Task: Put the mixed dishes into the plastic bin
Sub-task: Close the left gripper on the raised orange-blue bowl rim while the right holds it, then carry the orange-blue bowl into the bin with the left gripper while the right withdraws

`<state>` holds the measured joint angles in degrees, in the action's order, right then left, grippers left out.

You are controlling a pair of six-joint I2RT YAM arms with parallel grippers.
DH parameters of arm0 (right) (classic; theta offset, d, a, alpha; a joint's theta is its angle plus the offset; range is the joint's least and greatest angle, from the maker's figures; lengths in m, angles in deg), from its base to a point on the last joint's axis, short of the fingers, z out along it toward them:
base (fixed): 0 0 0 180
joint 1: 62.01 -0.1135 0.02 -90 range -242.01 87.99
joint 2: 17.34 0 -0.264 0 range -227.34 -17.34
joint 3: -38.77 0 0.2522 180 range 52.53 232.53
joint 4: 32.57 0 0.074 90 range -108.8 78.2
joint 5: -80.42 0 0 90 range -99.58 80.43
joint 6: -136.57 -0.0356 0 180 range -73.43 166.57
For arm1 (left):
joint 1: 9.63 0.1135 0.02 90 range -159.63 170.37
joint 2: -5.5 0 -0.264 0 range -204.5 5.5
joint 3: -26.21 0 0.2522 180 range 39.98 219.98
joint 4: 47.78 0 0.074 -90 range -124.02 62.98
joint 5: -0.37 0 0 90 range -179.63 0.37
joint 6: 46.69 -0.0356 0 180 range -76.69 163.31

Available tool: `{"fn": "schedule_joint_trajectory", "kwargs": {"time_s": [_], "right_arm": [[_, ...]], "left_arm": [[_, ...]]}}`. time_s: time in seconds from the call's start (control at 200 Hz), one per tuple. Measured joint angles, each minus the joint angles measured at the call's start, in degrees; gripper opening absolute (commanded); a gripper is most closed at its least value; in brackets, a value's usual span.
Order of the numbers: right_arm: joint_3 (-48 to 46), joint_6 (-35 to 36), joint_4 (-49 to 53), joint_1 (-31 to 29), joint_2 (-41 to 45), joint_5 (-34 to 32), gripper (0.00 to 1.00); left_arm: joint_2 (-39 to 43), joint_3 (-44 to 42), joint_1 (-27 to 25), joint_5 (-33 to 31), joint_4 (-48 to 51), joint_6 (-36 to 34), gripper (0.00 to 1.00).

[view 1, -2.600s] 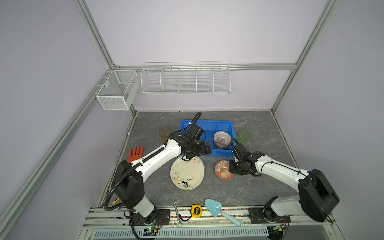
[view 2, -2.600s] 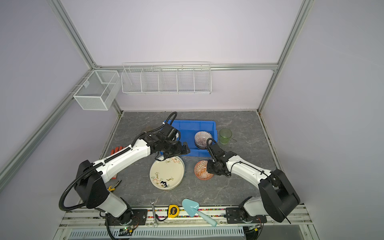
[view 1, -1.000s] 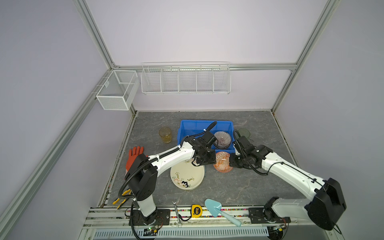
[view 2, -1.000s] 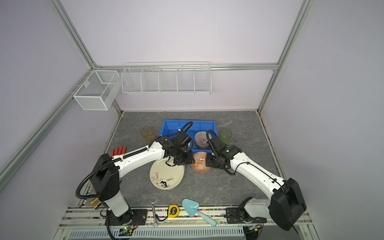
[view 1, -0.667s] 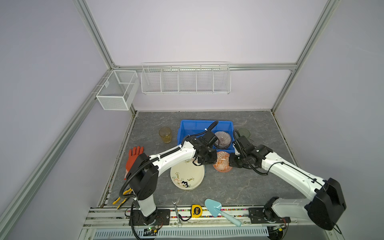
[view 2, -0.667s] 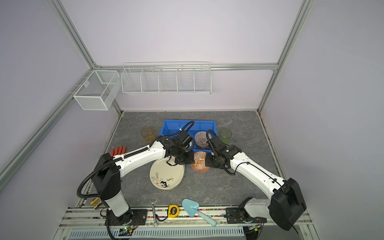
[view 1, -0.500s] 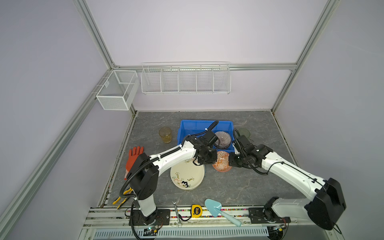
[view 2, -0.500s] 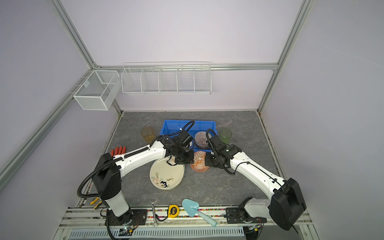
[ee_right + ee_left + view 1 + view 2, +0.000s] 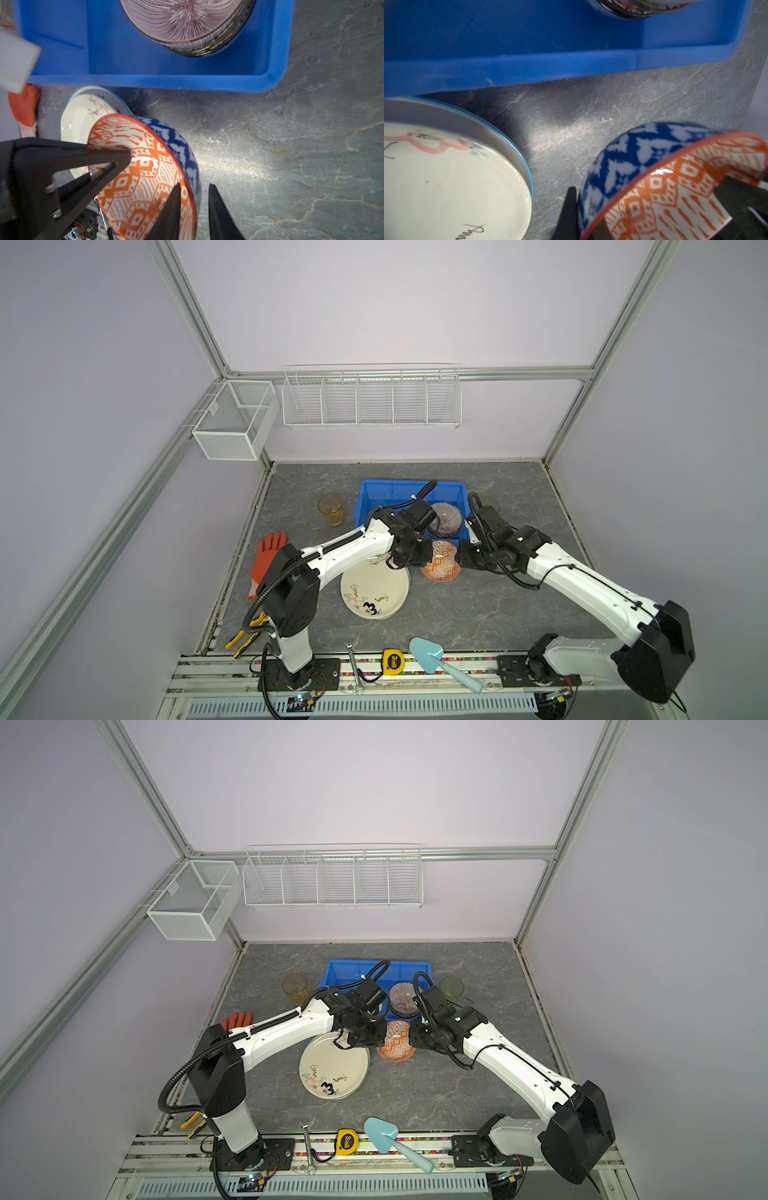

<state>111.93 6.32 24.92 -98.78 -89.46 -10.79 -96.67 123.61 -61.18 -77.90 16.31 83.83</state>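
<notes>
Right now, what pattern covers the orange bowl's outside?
Blue-white zigzag on the bowl; left wrist view best.

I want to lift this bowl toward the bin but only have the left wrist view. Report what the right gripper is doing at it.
Observer: In the right wrist view the right gripper straddles the orange bowl's rim, with table showing between its outer finger and the bowl wall; it looks open.
Operator: Say where the bin has room.
Observer: In both top views a striped bowl sits in the blue bin's right end; the visible floor left of it is bare.
Operator: Name any cups outside it.
Observer: An amber cup stands left of the bin, a green cup right of it.
</notes>
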Motion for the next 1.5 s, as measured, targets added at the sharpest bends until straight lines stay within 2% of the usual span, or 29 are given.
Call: {"fn": "schedule_joint_trajectory", "kwargs": {"time_s": [0.135, 0.25, 0.355, 0.395, 0.5, 0.705, 0.97, 1.505], "right_arm": [[0.79, 0.70, 2.69, 1.16, 4.76, -2.08, 0.56], [0.83, 1.49, 5.14, 3.26, 9.27, -3.91, 0.68], [0.81, 1.55, 7.04, 5.51, 12.83, -5.33, 0.77], [0.81, 1.44, 7.74, 6.36, 14.03, -5.68, 0.89], [0.46, 1.25, 9.25, 7.98, 16.39, -6.73, 1.00], [-1.53, 1.05, 12.22, 8.63, 17.92, -7.96, 0.97], [-3.28, 1.03, 13.05, 9.05, 18.91, -8.11, 0.96], [-5.79, 1.07, 12.96, 9.79, 18.80, -7.93, 0.96]], "left_arm": [[-0.37, 2.91, 1.25, -0.22, 1.77, -1.75, 0.00], [-1.03, 6.95, 2.80, -1.31, 4.07, -3.39, 0.00], [-3.02, 12.90, 4.17, -2.10, 5.97, -5.31, 0.00], [-4.15, 15.50, 4.68, -2.45, 6.67, -6.10, 0.00], [-8.00, 23.15, 5.84, -3.48, 8.96, -8.35, 0.00], [-18.03, 39.50, 7.19, -6.12, 13.88, -12.26, 0.00], [-27.82, 49.77, 8.39, -6.34, 18.23, -14.40, 0.00], [-33.11, 52.24, 8.79, -5.38, 19.15, -15.37, 0.00]]}}
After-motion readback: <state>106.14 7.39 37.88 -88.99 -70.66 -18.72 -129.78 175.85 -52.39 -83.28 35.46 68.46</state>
